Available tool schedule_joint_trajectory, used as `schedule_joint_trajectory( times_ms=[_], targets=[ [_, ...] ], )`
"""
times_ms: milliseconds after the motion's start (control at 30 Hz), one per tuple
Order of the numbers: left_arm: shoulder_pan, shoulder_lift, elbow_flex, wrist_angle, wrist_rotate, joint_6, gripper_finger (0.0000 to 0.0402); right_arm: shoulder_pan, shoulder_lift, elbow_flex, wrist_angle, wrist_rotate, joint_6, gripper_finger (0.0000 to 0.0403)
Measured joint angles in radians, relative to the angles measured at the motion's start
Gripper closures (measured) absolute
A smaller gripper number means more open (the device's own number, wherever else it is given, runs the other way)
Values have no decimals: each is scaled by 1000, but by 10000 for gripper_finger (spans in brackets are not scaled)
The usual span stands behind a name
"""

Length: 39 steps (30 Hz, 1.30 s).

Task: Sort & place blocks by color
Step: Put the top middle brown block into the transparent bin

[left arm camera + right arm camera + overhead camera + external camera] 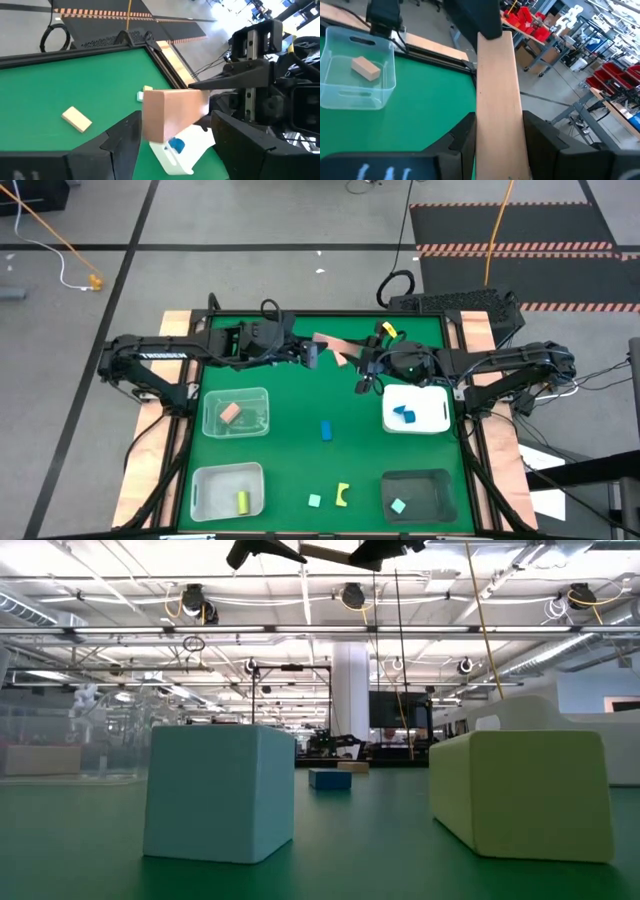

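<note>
A long tan block (pixel 497 95) hangs high over the far middle of the table (pixel 300 460), between both arms. My right gripper (pixel 497 150) is shut on one end of it. My left gripper (pixel 172 137) is open, one finger on either side of the block's other end (pixel 170 112), with narrow gaps showing. Loose on the table lie a blue block (pixel 326 430), a teal block (pixel 314 500), a yellow-green block (pixel 343 495) and a small tan block (pixel 76 119). My right gripper pinches the tan block's end (pixel 495 135) between its two fingers, on the block's two long faces. The fingers come about level from the table's right side and lie along the block. The block juts out ahead of them toward my left gripper, clear of the table.
A clear tray (pixel 262 395) holds a tan block. A white tray (pixel 200 480) holds a yellow-green one, another white tray (pixel 435 420) a blue one, and a dark tray (pixel 440 480) a teal one. A yellow piece (pixel 388 330) is fixed to my right arm.
</note>
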Motion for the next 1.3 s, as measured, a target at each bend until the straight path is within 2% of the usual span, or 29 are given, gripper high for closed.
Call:
schedule_joint_trajectory(
  times_ms=[200,533,833,1067,1167,1300],
  targets=[
    [-5,2,0,41,20,21,221,1,0,0,56,-83,8,286],
    [-5,3,0,62,46,36,340,0,3,0,48,-71,-2,282],
    [-3,3,0,36,38,66,341,0,-2,0,22,-62,10,226],
    [22,3,0,-15,35,70,341,0,-5,0,-45,66,37,161],
    [44,-5,0,-114,19,69,341,0,-4,0,-118,110,118,149],
    [66,-39,-1,-324,21,17,341,-13,-4,-14,-196,114,278,145]
  ],
)
